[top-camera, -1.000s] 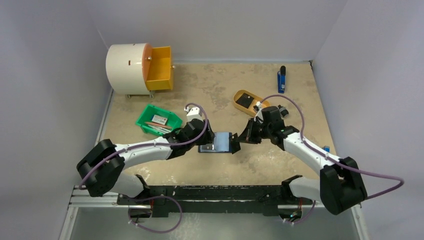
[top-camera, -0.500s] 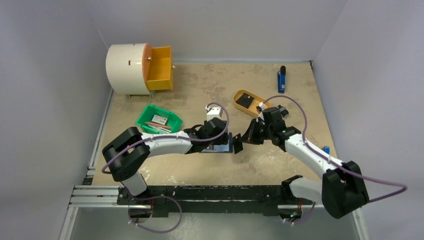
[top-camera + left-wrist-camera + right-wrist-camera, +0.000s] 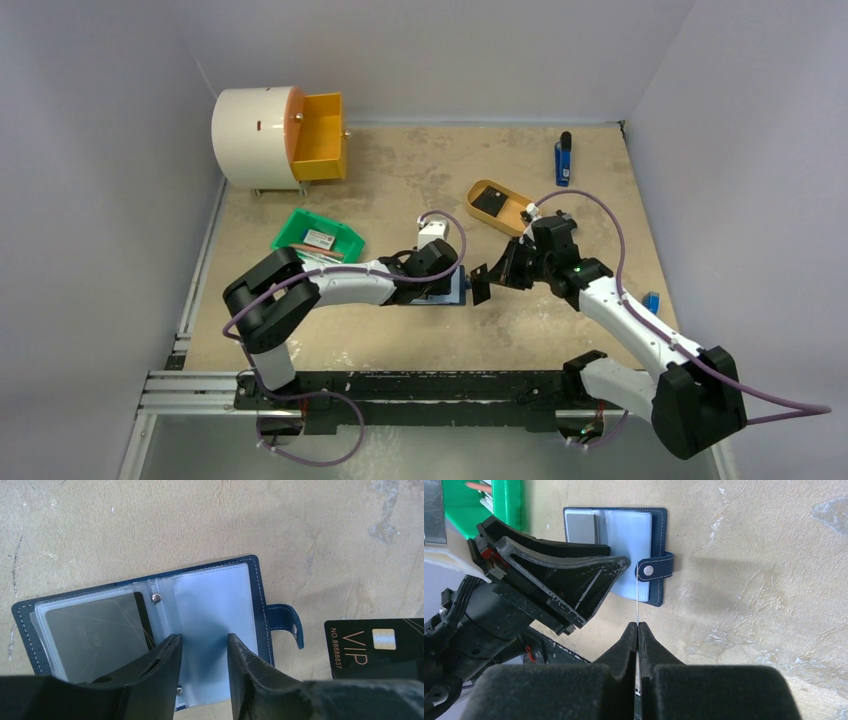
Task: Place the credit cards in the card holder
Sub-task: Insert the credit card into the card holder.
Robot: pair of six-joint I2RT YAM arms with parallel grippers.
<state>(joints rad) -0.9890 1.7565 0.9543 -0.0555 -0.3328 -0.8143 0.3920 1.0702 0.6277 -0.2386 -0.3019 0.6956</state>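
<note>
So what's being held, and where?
The right gripper pinches a black card by its edge; the left gripper holds nothing, open over the card holder.

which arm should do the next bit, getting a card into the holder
Right. The right fingers are shut on the black VIP card, edge-on beside the open card holder. The left fingers are empty, over the holder's clear sleeve.

Colours: card holder (image 3: 210,600) is navy with pale edge stitching, frosted light-blue sleeves and a silver stud. In its left sleeve, grey card (image 3: 92,630) with a faint line pattern. Lower right of frame, VIP card (image 3: 375,647): black, copper lettering, silver patch. The bench (image 3: 150,520) is mottled beige with darker blotches. Both left claw (image 3: 204,639) and right claw (image 3: 638,627) black. Green bin (image 3: 290,232), mustard tray (image 3: 515,222).
</note>
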